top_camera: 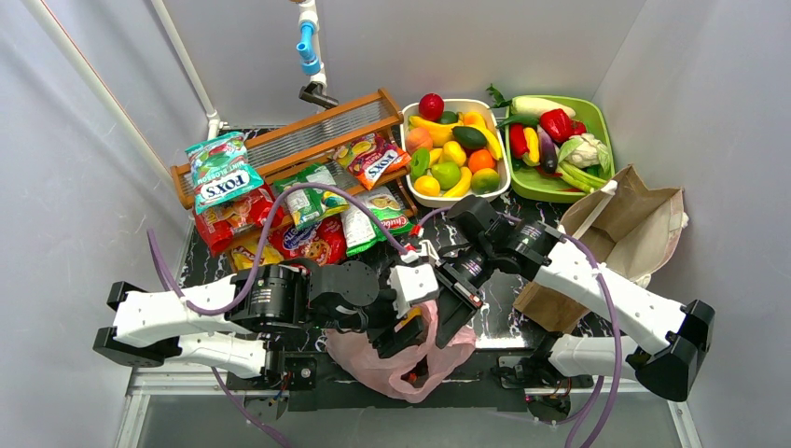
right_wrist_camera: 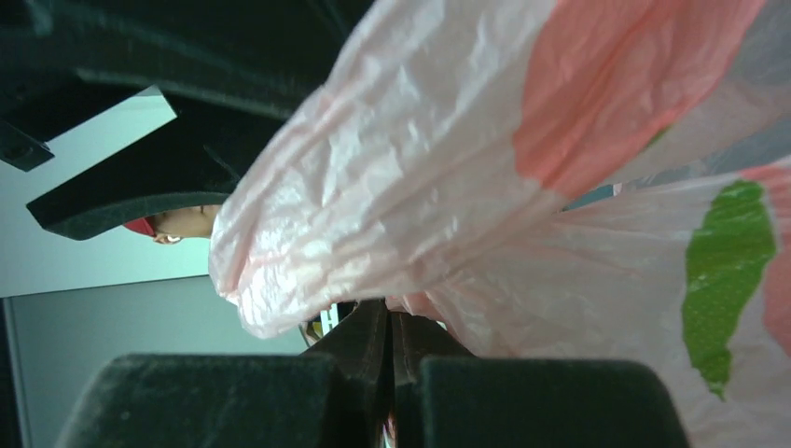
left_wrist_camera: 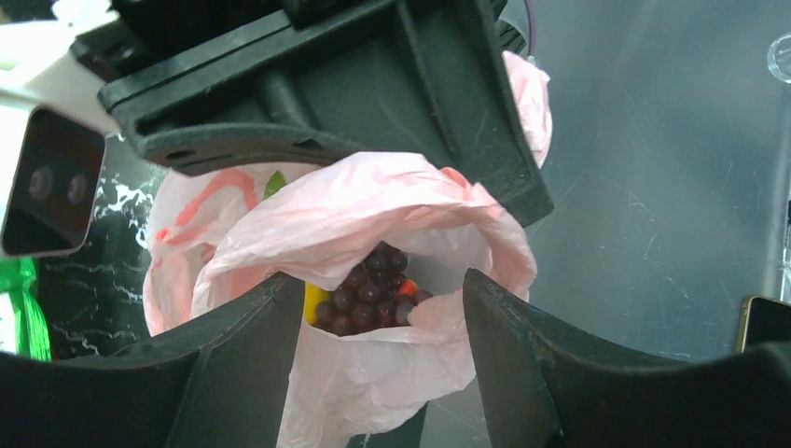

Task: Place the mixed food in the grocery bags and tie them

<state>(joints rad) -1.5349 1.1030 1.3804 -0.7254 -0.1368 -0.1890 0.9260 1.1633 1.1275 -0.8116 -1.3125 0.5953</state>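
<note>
Pink film printed with red and green, the pink bag sags at six o'clock in the top view. It is one of two bags; the brown paper bag sits at three o'clock. Inside the pink one we count one cluster of grapes, one yellow piece and one orange piece. The left gripper stands wide, a finger on each side of the bag's mouth. The right gripper is pinched together on a fold of the plastic (no gap shows). At one to two o'clock sit one white basket and one green tray, both filled. Snack packets overlap at ten o'clock, too heaped for a sure count
</note>
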